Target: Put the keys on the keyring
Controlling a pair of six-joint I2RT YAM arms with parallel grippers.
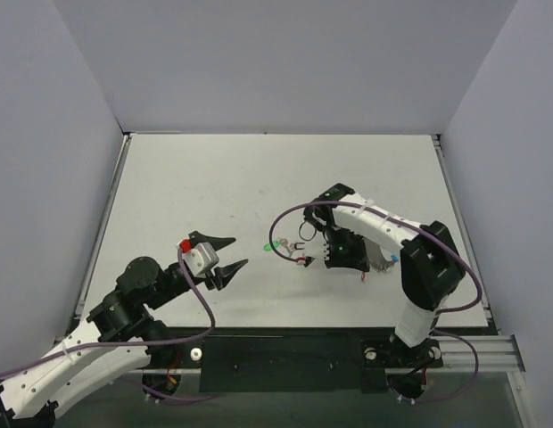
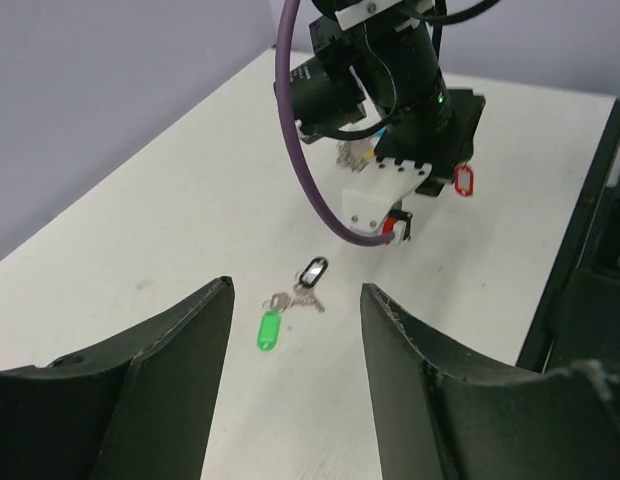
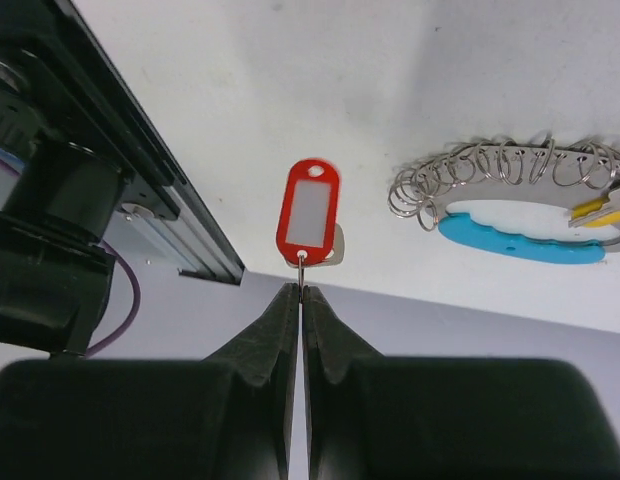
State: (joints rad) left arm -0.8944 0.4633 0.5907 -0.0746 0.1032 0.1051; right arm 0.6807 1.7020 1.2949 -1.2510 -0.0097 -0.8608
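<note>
Two keys lie together on the white table, one with a green tag (image 2: pixel 269 331) (image 1: pixel 275 245) and one with a black tag (image 2: pixel 312 271). My left gripper (image 2: pixel 296 288) (image 1: pixel 226 255) hovers open just short of them, nothing between its fingers. My right gripper (image 3: pixel 301 290) (image 1: pixel 359 269) is shut on the small metal ring of the red-tagged key (image 3: pixel 309 212) (image 2: pixel 464 180), which sticks out past its tips. The keyring (image 3: pixel 510 170), a curved flat grey holder with a row of small metal rings, a light-blue grip (image 3: pixel 520 237) and a yellow piece (image 3: pixel 602 211), lies on the table just right of that key.
A purple cable (image 2: pixel 300 160) loops off the right arm (image 1: pixel 410 245) above the two loose keys. The metal rail (image 1: pixel 473 343) runs along the table's near edge, close behind the right gripper. Grey walls stand on three sides.
</note>
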